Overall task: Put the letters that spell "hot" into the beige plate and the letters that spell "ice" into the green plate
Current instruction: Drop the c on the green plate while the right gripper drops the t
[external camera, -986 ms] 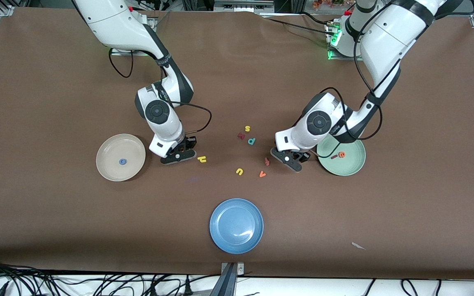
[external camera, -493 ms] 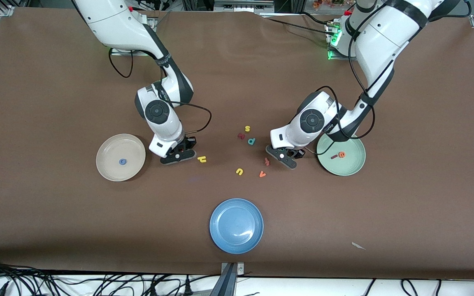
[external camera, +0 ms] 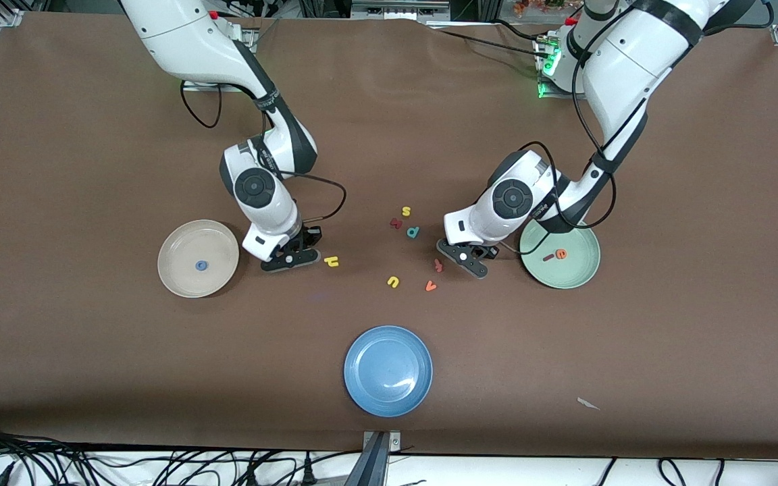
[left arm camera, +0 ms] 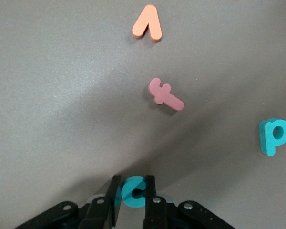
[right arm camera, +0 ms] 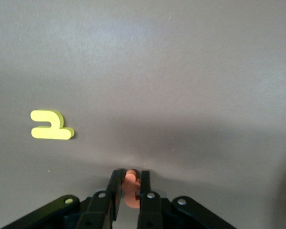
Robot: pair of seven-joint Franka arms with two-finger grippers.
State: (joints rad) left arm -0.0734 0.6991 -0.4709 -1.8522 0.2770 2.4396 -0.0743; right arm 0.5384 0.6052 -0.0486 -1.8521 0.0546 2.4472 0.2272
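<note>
I see the left gripper (left arm camera: 132, 193) clamped on the teal c (left arm camera: 133, 191) beside the green plate (external camera: 581, 273); the right gripper (right arm camera: 129, 188) pinches the orange t (right arm camera: 130, 187), beige plate (external camera: 179, 270) at its nine o'clock.

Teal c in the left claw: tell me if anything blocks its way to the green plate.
Nothing visible does. The left claw is shut on the teal c low over the table beside the green plate, with only bare table between them. The plate holds the red i and orange e.
</note>
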